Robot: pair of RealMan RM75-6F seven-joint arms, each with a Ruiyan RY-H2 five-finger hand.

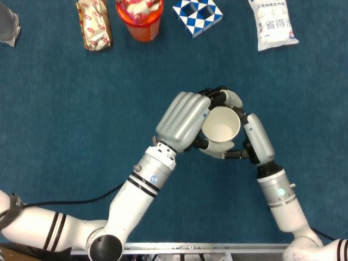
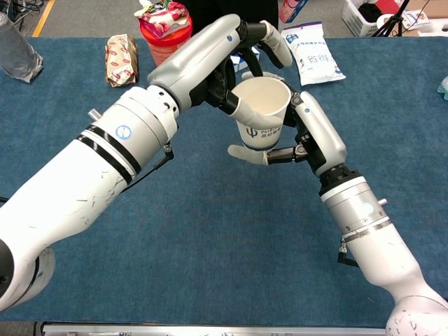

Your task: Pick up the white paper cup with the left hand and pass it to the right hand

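You are mid-handover. Your left hand (image 1: 182,120) grips the white paper cup (image 1: 221,129) above the blue cloth table (image 1: 65,119), its fingers (image 2: 269,38) curled round the far wall and the thumb against the near wall. The cup is upright, mouth open upward, a thin-walled, smooth cone with a printed logo, so it will likely crush easily. To its right, your right hand (image 1: 254,142) cradles it: fingers behind the cup, thumb (image 2: 246,154) stretched just under its base. Whether that hand bears on the cup yet, I cannot tell. Next, firm up the right hand's grip gently before the left lets go.
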